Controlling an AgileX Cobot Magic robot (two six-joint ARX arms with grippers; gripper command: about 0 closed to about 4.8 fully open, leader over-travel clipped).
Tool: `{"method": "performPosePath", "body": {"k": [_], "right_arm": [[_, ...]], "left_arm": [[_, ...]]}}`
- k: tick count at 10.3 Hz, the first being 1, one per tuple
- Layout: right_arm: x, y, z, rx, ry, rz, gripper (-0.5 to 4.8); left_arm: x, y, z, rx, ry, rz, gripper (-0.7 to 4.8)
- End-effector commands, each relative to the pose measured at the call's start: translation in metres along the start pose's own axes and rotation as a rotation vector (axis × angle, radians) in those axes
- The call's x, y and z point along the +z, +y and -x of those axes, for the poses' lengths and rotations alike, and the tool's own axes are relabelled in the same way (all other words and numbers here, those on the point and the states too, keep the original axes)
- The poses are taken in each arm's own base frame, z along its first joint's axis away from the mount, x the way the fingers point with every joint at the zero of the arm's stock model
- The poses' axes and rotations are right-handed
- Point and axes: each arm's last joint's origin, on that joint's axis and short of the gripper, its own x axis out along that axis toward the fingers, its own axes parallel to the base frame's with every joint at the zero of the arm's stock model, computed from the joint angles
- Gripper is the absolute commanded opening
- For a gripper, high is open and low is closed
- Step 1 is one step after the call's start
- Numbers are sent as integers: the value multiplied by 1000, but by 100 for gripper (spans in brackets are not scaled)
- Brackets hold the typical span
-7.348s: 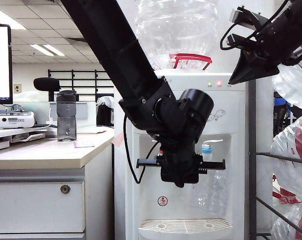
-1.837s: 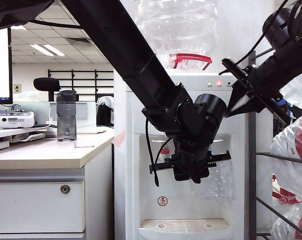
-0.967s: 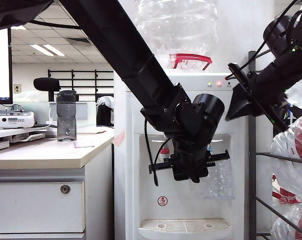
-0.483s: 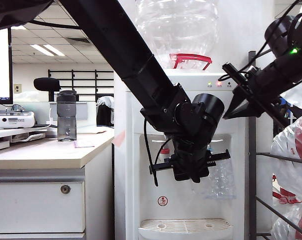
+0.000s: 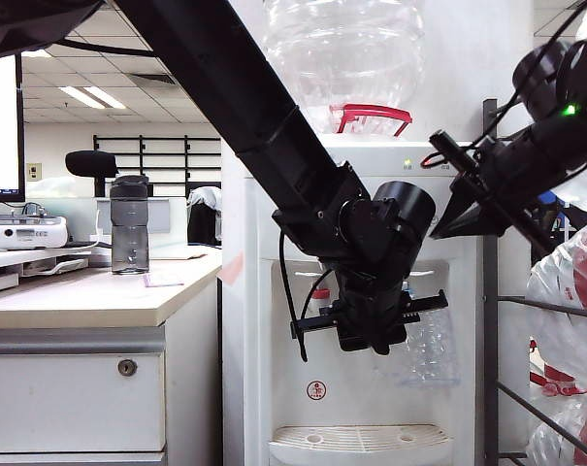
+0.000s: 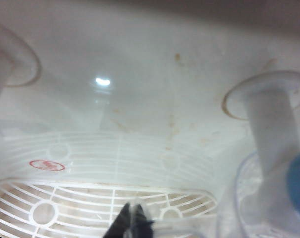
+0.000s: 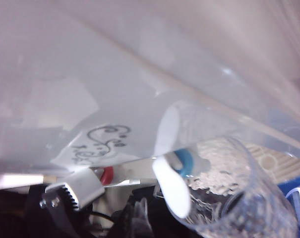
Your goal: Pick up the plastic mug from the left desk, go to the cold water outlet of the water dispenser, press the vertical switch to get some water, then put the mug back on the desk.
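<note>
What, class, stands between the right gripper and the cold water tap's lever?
Nothing visible. The right gripper hangs up and to the right of the cold water outlet, open air between. The left gripper holds the plastic mug below that tap.

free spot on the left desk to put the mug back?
Bare desk top between the grey bottle and the front edge. Crowded in the dispenser recess: left gripper, jaws shut, holds the mug; right gripper above.

The plastic mug (image 5: 424, 349) is clear, faceted plastic, glinting. The water dispenser (image 5: 458, 311) is smooth, glossy white plastic, its drip grille (image 6: 90, 208) the same. The left desk (image 5: 89, 296) has a matt, pale wood-look top. At ten o'clock, a smoky translucent bottle (image 5: 129, 225).
</note>
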Motion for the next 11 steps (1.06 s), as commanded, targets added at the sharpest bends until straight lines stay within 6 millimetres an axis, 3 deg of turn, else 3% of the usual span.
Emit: {"method": "performPosePath", "body": {"k": [1,7,11], "right_arm": [[0,-1,-2,76,56,4,-5],[0,-8,-5,4,23,-81,-5],[-9,-25,-23,54,109,-84,-5]], "left_arm": [[11,-1,0,-44,-20,25,-7],[14,-4,0,-83,-46,29,-7],[15,-4,1,-89,-44,31,-7]]}}
